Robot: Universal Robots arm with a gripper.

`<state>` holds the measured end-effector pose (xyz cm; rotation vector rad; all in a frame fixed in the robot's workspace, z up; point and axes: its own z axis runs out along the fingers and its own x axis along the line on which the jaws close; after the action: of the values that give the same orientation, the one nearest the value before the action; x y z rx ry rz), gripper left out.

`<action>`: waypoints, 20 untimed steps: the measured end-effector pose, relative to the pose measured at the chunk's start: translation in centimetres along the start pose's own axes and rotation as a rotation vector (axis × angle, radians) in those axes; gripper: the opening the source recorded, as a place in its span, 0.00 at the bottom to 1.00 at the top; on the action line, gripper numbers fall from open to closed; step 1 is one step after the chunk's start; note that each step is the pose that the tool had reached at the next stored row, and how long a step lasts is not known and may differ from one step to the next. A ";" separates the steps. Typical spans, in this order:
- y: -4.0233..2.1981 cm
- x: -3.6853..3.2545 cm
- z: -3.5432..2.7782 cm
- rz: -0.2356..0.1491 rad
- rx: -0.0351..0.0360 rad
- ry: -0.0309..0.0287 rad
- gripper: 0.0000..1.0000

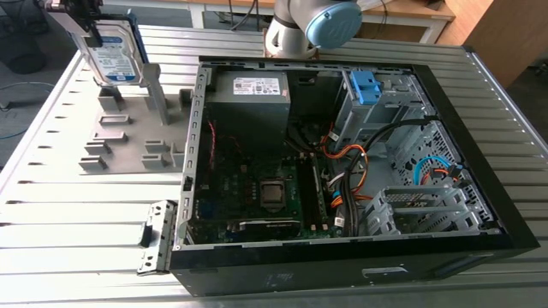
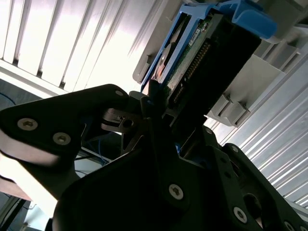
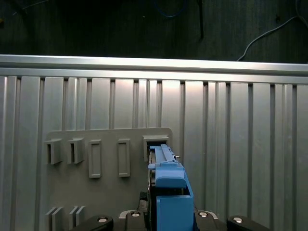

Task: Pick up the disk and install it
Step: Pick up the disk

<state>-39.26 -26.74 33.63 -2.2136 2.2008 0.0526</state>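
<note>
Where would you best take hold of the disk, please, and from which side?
By its top end, from above, pinching the two flat faces. The disk is held on edge at the grey rack, thin top end up and its broad faces sideways. In the second wrist view the gripper holds it that way.

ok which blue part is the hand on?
The blue bracket framing the disk, outside the case by the grey fixture plate; the hand grips it. The blue latch inside the case sits untouched.
</note>
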 end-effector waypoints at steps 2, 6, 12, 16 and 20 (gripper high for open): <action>0.00 0.00 -0.04 0.000 0.0000 0.0000 0.36; 0.00 -0.01 -0.12 0.000 0.0000 0.0000 0.36; 0.00 -0.01 -0.24 0.000 0.0000 0.0000 0.36; 0.00 -0.01 -0.33 0.000 0.0000 0.0000 0.36; 0.00 -0.02 -0.43 0.000 0.0000 0.0000 0.36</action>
<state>-39.26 -26.74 34.06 -2.2136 2.2008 0.0526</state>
